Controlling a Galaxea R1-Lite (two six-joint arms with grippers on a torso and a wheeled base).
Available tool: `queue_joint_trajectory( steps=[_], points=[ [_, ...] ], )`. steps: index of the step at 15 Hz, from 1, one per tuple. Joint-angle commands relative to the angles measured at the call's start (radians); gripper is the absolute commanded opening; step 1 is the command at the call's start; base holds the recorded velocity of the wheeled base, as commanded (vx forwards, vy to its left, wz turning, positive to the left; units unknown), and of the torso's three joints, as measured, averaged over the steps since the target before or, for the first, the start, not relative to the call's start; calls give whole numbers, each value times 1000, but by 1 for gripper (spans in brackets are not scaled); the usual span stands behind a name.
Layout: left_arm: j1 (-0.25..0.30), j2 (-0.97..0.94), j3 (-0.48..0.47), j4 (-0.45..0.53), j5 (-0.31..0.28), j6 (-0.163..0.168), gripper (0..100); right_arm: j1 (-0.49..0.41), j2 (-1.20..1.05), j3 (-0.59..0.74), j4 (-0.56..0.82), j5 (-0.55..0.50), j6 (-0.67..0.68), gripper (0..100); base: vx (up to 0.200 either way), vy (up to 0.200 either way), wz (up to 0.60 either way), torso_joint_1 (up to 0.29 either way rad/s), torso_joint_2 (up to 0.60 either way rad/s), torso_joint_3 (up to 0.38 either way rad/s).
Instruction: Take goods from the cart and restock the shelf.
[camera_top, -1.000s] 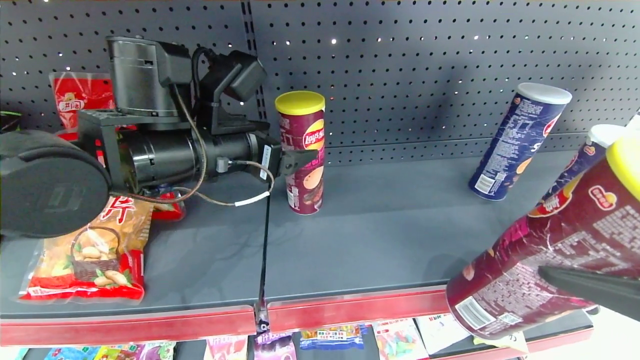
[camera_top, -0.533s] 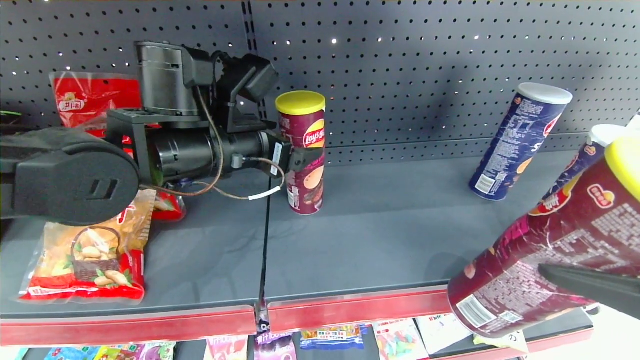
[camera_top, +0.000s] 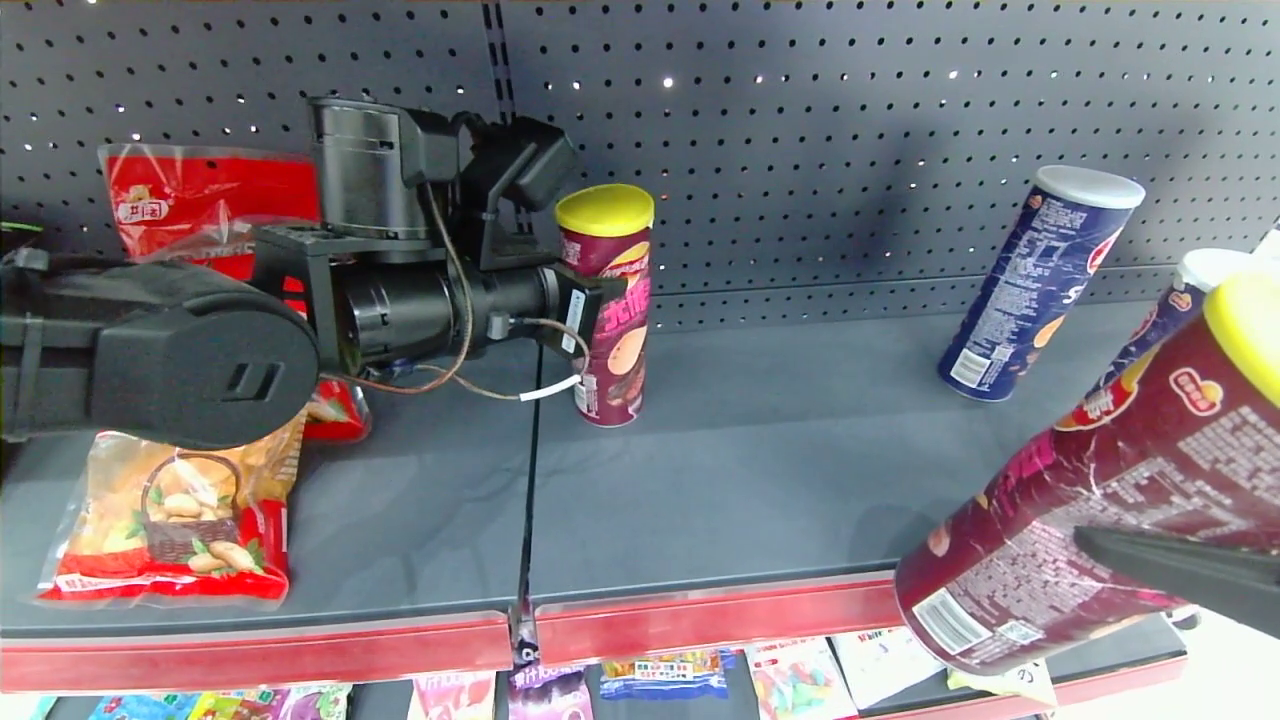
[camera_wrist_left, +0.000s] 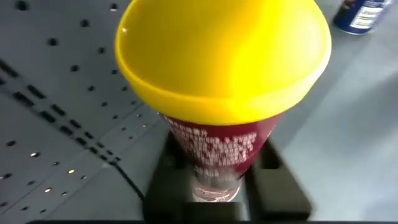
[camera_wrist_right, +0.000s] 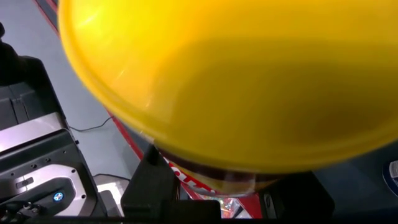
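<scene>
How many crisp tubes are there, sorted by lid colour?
Yellow-lidded maroon tubes: 2 (far tube, near tube)
White-lidded blue tubes: 2 (leaning tube, half-hidden tube)
Total: 4

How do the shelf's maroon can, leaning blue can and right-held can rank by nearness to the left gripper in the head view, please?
1. Shelf's maroon can, in the left gripper.
2. Leaning blue can, back right.
3. Right-held can, front right.
</scene>
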Motion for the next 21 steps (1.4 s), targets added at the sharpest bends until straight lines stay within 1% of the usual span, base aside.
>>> queue_joint_trajectory(
  steps=[1,3,4,5,6,8,10,11,12,13,14,16,19,20,21],
  points=[
    [-6,-23,23,0,-34,-1,0,-1,5,1,0,2,1,0,0,0,0,0,0,0],
    [-6,-73,72,0,-74,-1,0,-4,8,-2,-2,2,1,0,0,0,0,0,0,0],
    [-6,-142,136,3,-127,-1,0,-4,9,-4,-3,3,1,0,0,0,0,0,0,0],
    [-6,-181,173,3,-159,-1,0,-6,17,-5,-3,3,1,0,0,0,0,0,0,0],
    [-6,-225,219,2,-177,1,0,-4,23,-10,-5,3,1,0,0,0,0,0,0,0],
    [-6,-277,282,-6,-176,10,0,-4,42,-18,-7,3,1,0,0,0,0,0,0,0],
    [-8,-314,302,-17,-188,10,0,-4,60,-33,-7,3,1,0,0,0,0,0,0,0],
    [-9,-332,305,-7,-217,10,0,-6,63,-41,-7,3,1,0,0,0,0,0,0,0],
    [-13,-351,314,9,-265,10,0,-6,71,-44,-7,3,2,0,0,0,0,0,0,0],
    [-14,-360,325,25,-291,10,0,-6,72,-45,-7,3,2,0,0,0,0,0,0,0],
    [-14,-380,359,36,-327,10,0,-6,80,-51,-7,3,2,0,0,0,0,0,0,0],
    [-16,-383,386,34,-352,10,0,-7,88,-57,-7,3,2,0,0,0,0,0,0,0],
    [-14,-363,389,29,-383,17,0,-18,95,-62,-7,3,2,0,0,0,0,0,0,0],
    [-9,-332,379,5,-383,30,0,-18,95,-62,-7,2,2,0,0,0,0,0,0,0],
    [-8,-320,379,-15,-383,28,0,-18,95,-62,-7,2,2,0,0,0,0,0,0,0]
  ],
)
